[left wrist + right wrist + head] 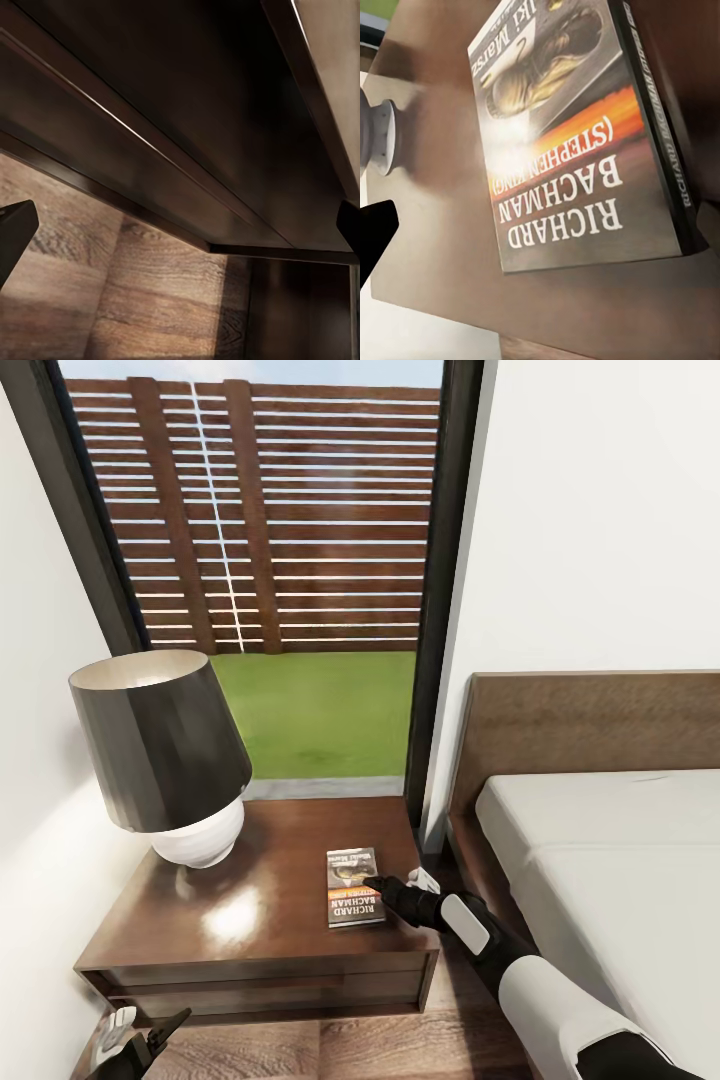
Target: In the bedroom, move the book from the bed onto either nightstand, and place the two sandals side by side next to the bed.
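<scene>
left gripper [150, 1035]: low by the nightstand's front-left corner, near the floor; fingers spread apart, holding nothing. Its wrist view looks down at the nightstand's drawer front and the wood floor [142, 300].
lamp [165, 755]: dark shade, white base, on the nightstand's back-left part, well apart from the book.
nightstand [250, 930]: glossy dark-brown top, wide drawer front below; stands between the left wall and the bed.
book [354, 886]: lies flat on the nightstand top, near the right edge toward the front. "RICHARD BACHMAN" lettering reads clearly in the right wrist view [577, 142].
right gripper [392, 888]: at the book's right edge, tips touching or just beside it. Can't tell whether its fingers are clamped on the book or already parted.
bed [600, 840]: right of the nightstand, pale mattress bare in the part that shows.
step: book placement, looks done or at release.
next: let go if gripped, pull right arm clear without dragging the book off the edge, then go find the sandals.
</scene>
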You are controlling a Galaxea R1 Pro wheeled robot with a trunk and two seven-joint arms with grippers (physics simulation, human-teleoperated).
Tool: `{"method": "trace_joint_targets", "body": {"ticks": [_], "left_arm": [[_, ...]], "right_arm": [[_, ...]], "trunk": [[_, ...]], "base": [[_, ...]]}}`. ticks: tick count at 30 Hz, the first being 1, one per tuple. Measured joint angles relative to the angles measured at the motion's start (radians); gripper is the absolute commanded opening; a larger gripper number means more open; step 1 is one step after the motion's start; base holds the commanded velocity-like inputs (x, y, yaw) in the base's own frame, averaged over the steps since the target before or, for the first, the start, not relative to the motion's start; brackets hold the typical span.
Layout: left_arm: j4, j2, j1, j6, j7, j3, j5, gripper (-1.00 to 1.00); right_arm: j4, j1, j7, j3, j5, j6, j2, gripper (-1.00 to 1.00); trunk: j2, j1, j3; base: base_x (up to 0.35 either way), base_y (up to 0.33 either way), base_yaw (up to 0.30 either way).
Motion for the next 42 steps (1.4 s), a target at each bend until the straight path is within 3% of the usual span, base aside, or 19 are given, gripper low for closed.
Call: {"method": "trace_joint_targets", "body": {"ticks": [21,42], "left_arm": [[0.000,0.000,0.000,0.000,0.000,0.000,0.000,1.00],[0.000,0.000,0.000,-0.002,0.002,0.000,-0.001,1.00]], "right_arm": [[0.000,0.000,0.000,0.000,0.000,0.000,0.000,1.00],[0.000,0.000,0.000,0.000,0.000,0.000,0.000,1.00]], "trunk": [[0.000,0.000,0.000],[0.000,0.000,0.000]], "base": [[-0.020,0.000,0.000],[-0.179,0.000,0.000]]}}
